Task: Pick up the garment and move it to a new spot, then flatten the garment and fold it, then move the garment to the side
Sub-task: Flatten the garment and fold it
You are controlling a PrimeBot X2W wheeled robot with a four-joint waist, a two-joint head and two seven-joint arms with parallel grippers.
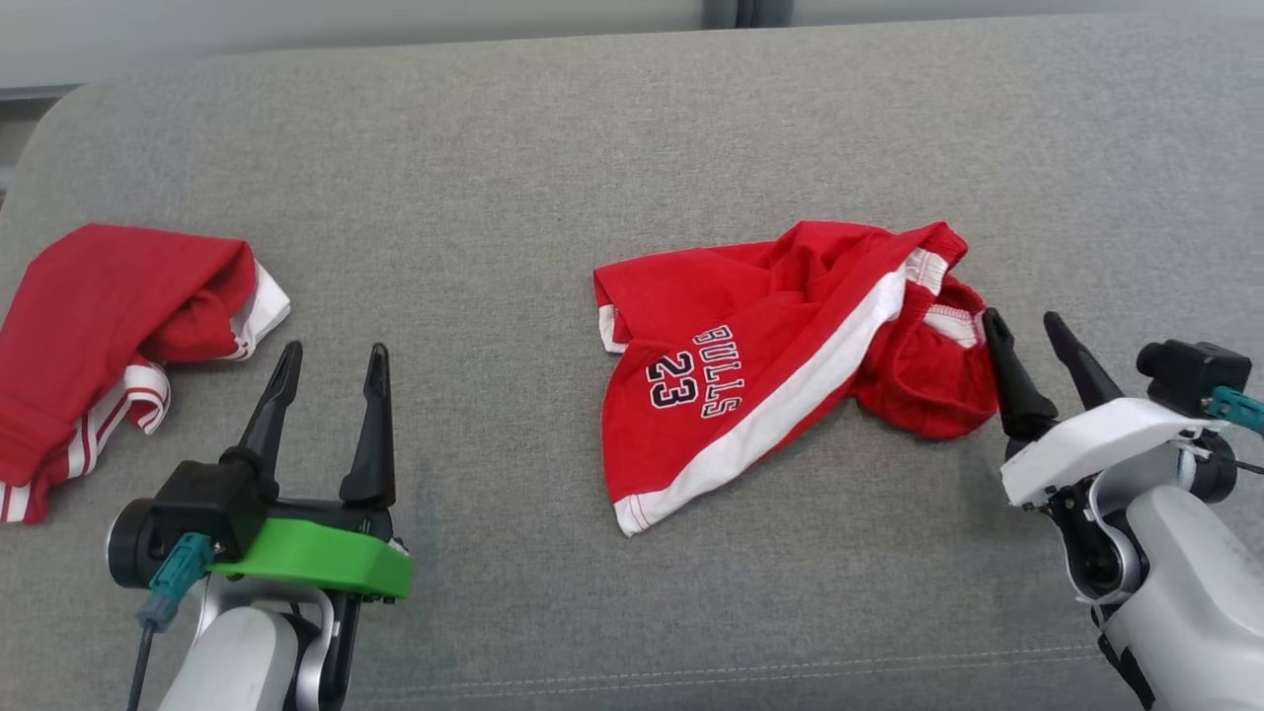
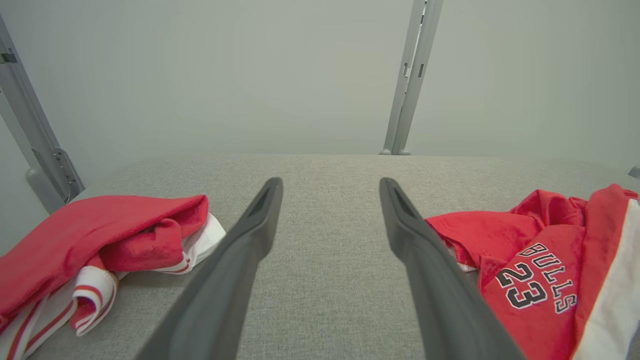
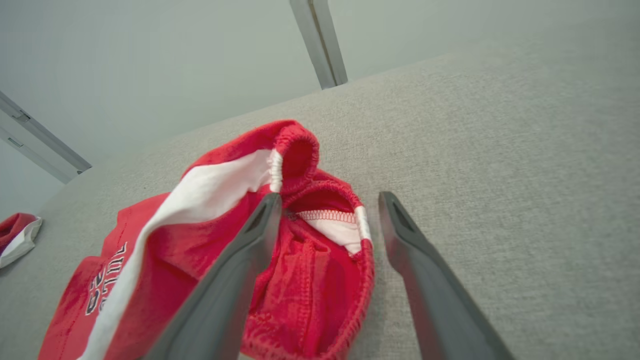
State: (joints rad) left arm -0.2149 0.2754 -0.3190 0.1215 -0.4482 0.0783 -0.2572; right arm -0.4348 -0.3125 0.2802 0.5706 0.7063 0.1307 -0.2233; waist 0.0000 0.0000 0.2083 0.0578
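Note:
The garment (image 1: 760, 365), red shorts with a white side stripe and "BULLS 23" print, lies crumpled on the grey cushion right of centre; it also shows in the left wrist view (image 2: 545, 270) and the right wrist view (image 3: 225, 260). My right gripper (image 1: 1023, 326) stands open at the waistband end of the garment, its left finger over the red cloth and nothing clamped between the fingers (image 3: 260, 235). My left gripper (image 1: 332, 354) is open over bare cushion, well left of the garment.
A second red garment with white striped trim (image 1: 109, 336) lies bunched at the cushion's left edge, close to my left gripper. The grey cushion (image 1: 553, 168) extends bare behind both garments. Metal frame posts (image 2: 412, 75) stand behind the cushion against a pale wall.

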